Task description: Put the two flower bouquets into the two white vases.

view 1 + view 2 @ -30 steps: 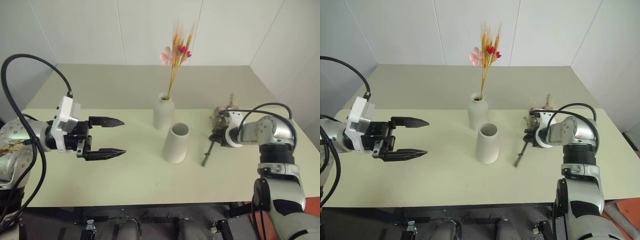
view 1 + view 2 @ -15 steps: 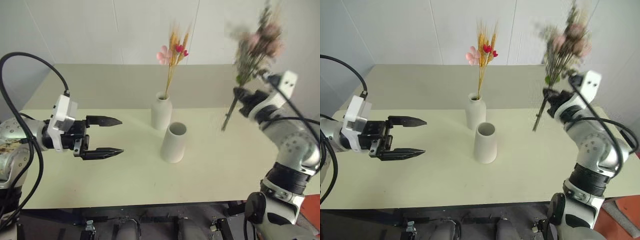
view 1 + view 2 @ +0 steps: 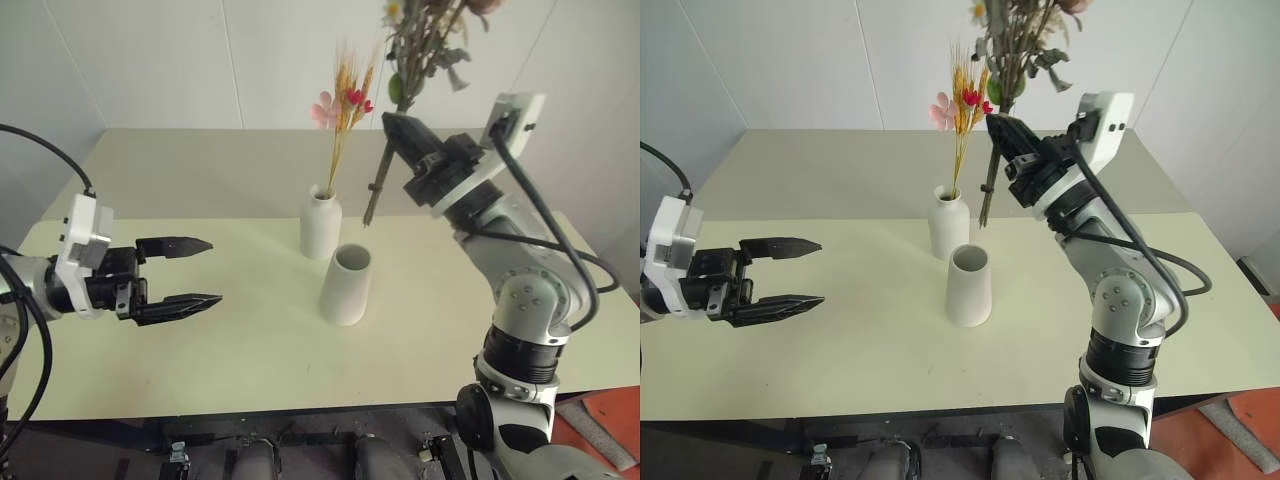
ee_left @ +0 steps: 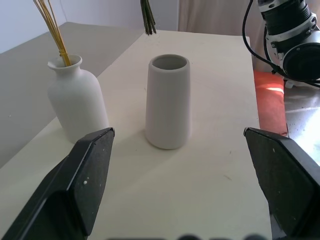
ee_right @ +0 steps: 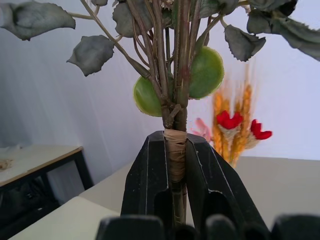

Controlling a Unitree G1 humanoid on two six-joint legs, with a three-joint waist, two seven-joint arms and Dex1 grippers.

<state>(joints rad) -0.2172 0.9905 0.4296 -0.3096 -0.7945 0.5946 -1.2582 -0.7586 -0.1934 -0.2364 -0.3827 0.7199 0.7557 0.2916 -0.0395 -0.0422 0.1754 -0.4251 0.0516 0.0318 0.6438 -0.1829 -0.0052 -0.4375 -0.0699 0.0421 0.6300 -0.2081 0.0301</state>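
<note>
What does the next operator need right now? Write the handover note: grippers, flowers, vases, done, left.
Left gripper: open, empty, hovering left of the vases.
Right gripper: shut on the rose bouquet, held upright in the air, stem ends above and behind the wide vase.
Yellow-stalk bouquet: standing in the narrow-neck vase.
Done: one bouquet placed.
Left: lower the rose stems into the wide vase, which stands empty in front of the other, then release.

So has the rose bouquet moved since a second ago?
Yes. The rose bouquet rose off the table, now held above and behind the wide-mouthed vase.
</note>
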